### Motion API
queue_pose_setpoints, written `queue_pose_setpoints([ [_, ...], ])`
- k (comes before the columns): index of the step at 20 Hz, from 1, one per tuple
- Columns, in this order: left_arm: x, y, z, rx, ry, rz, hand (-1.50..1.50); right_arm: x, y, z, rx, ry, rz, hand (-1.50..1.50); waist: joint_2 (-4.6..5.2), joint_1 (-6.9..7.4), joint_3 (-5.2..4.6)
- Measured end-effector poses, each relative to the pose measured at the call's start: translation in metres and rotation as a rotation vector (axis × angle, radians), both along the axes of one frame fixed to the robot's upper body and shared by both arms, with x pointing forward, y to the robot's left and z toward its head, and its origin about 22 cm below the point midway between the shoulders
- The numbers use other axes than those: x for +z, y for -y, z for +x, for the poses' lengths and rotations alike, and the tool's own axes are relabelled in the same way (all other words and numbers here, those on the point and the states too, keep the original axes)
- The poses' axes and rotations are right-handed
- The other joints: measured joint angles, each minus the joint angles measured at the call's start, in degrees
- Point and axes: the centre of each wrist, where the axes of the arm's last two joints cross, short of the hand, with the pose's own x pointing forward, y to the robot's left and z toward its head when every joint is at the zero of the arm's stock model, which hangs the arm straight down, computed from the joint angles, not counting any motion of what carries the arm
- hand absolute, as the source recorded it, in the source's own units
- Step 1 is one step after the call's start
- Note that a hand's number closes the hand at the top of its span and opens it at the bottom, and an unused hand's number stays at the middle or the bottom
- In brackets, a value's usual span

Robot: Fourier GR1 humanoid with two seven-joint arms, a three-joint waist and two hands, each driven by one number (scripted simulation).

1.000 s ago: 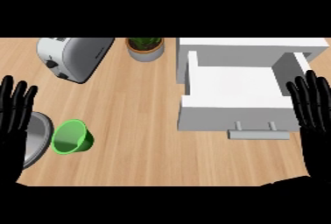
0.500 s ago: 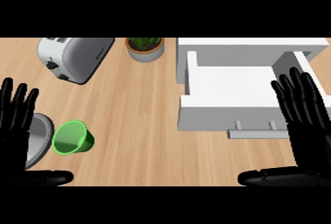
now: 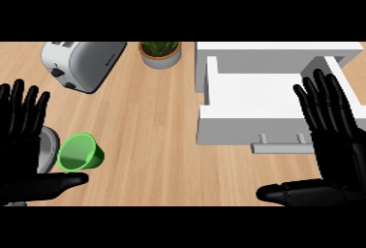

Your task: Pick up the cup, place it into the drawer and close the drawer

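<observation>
Light wood-grain counter [image 3: 157,121]. White boxy drawer [image 3: 243,128] is pulled open, partly behind the right hand's fingers. Glossy rounded toaster [image 3: 82,63] sits well beyond the left hand. Both hands flat, fingers straight and spread, thumbs pointing inward, holding nothing: right hand [image 3: 336,140], left hand [image 3: 22,140]. Green tapered cup [image 3: 79,152] lies on its side, just beside the left palm and above its thumb.

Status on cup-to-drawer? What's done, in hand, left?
Done: only that the drawer stands open, no cup visible inside. In hand: nothing; the left robot hand and right robot hand are both open, fingers straight, and the green cup lies on its side on the counter beside the left one. Left: grasp the cup, put it in the drawer, push the drawer shut.
</observation>
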Motion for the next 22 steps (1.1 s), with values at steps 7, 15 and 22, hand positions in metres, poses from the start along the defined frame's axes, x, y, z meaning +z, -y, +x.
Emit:
queue_pose_setpoints([
  [7,-0.007,-0.008,-0.005,0.019,-0.03,0.007,-1.5,0.005,0.014,-0.002,-0.005,0.002,0.004,-1.5,-0.03,0.03,-0.01],
  [15,-0.034,-0.013,-0.013,0.06,-0.095,0.01,-1.5,0.003,0.008,-0.003,-0.015,0.009,-0.002,-1.5,-0.03,0.06,-0.01],
  [22,-0.064,-0.022,-0.018,0.107,-0.16,0.019,-1.5,0.01,0.013,-0.002,-0.018,0.012,-0.007,-1.5,-0.01,0.04,-0.01],
])
